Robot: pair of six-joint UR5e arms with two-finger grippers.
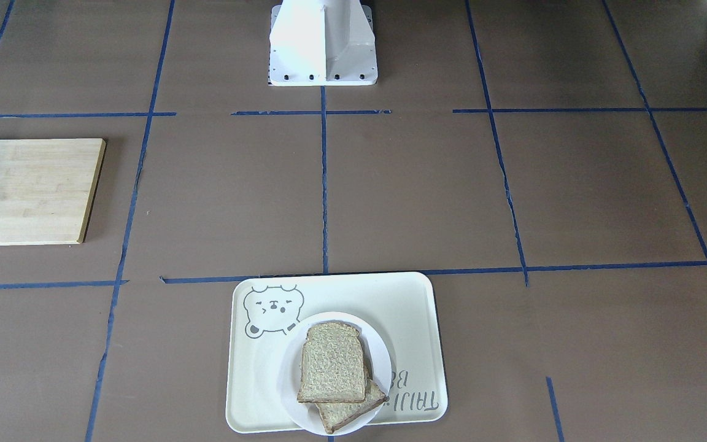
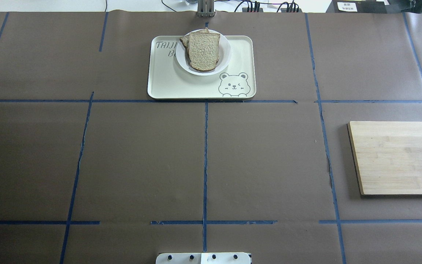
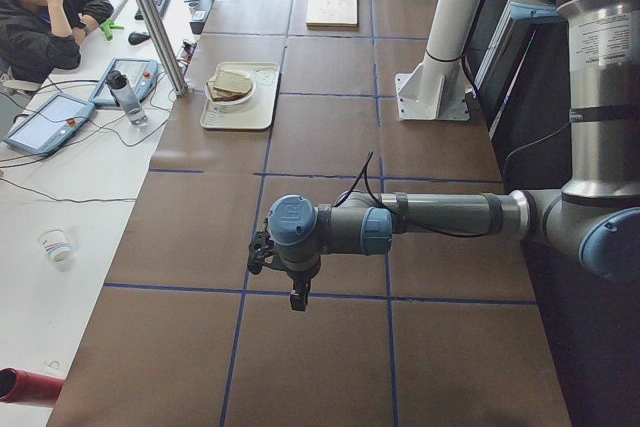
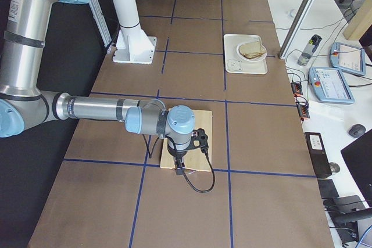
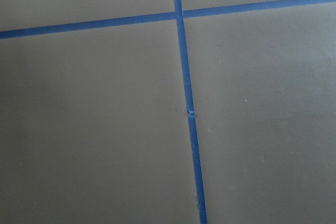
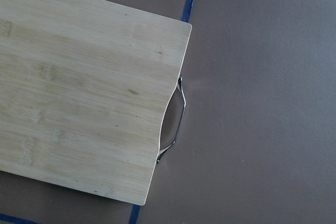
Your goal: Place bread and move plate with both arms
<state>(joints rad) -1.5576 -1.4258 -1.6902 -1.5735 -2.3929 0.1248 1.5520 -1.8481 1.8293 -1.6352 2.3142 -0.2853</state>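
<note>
Bread (image 2: 203,49) lies far off, so near first: left gripper (image 3: 297,295) hangs over the taped table (image 3: 180,347), right gripper (image 4: 177,168) over the cutting board (image 2: 398,157); whether either is parted or closed I cannot tell. Beyond, it tops a second slice (image 1: 353,412) on the plate (image 2: 226,55), on the bear tray (image 2: 181,86). I'd grip opposite rims, lift level.

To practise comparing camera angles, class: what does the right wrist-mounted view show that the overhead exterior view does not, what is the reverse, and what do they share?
Only the right wrist-mounted view shows the thin curved metal handle on the edge of the pale rectangular wooden cutting board.

Only the overhead exterior view shows the cream rectangular tray with a bear drawing, the small round white plate on it, the light-brown bread slices stacked on the plate, and the white robot base.

Both show that board lying on the brown table cover marked with blue tape lines.
</note>
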